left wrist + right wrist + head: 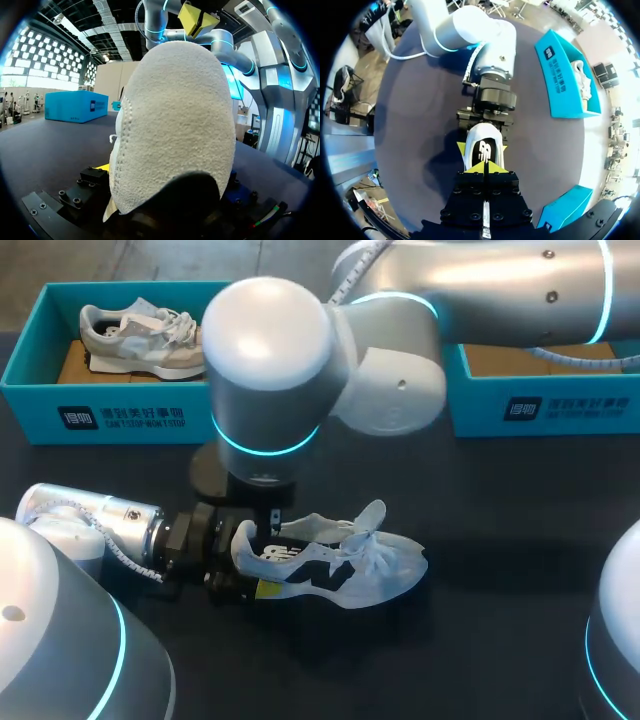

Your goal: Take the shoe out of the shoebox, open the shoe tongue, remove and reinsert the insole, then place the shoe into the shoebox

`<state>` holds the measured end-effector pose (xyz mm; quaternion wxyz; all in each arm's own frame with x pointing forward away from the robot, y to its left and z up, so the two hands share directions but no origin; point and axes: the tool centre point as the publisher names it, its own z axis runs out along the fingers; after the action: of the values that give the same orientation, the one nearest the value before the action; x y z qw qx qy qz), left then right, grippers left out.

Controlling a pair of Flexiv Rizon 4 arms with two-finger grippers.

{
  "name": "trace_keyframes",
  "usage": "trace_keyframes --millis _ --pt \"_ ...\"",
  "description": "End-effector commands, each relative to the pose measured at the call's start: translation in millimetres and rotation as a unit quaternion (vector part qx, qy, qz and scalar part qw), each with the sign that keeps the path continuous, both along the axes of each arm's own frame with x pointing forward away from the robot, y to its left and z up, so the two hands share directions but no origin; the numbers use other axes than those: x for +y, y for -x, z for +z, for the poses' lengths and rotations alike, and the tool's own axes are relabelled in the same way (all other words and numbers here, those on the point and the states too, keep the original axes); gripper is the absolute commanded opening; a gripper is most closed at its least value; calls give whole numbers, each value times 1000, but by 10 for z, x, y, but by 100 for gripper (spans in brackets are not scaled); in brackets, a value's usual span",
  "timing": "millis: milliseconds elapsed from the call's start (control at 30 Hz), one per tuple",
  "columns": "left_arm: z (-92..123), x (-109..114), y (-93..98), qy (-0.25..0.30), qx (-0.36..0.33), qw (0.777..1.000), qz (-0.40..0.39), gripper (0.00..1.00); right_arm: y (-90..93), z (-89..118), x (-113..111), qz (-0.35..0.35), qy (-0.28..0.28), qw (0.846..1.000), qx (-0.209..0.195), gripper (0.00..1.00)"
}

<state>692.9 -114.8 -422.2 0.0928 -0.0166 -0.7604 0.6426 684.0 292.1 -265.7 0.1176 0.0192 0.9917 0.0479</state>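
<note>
1. My right hand point(485, 169) hangs straight down over the shoe's opening. Its yellow tips are drawn together with barely a line between them. Whether they pinch something thin there, I cannot make out.
2. Directly beneath it sits the white-and-black mesh sneaker point(340, 565), sole down on the dark tabletop point(480, 540). The heel end of the black insole point(485, 150) shows inside the collar, just past the tips on the heel side.
3. My left hand point(250, 562) is clamped on the heel, one yellow fingertip on each side, bracing the shoe from behind.
4. The sneaker's long axis runs away from the left hand, with the heel at that hand and the toe pointing to my right. I judge the insole must travel along that line, and the right hand is the one placed to work it.
5. At the far edge, well apart from the sneaker, a teal cardboard shoebox point(545, 410) stands on my right. A second teal box point(30, 370) on my left holds a grey sneaker point(140, 335).
</note>
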Motion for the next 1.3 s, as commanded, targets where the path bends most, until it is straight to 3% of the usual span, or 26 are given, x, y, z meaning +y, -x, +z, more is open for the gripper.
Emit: trace_keyframes --millis 33,833,1100,1300 --pt "-22 -2 -7 0 0 1000 1 0 -34 -57 52 3 7 1000 4 0" --pt "-22 -2 -7 0 0 1000 1 0 -34 -401 -242 32 30 998 38 0" --pt "-22 -2 -7 0 0 1000 1 0 -50 -567 -327 41 35 998 26 0" --pt "-22 -2 -7 0 0 1000 1 0 -50 -567 -327 41 35 998 26 0"
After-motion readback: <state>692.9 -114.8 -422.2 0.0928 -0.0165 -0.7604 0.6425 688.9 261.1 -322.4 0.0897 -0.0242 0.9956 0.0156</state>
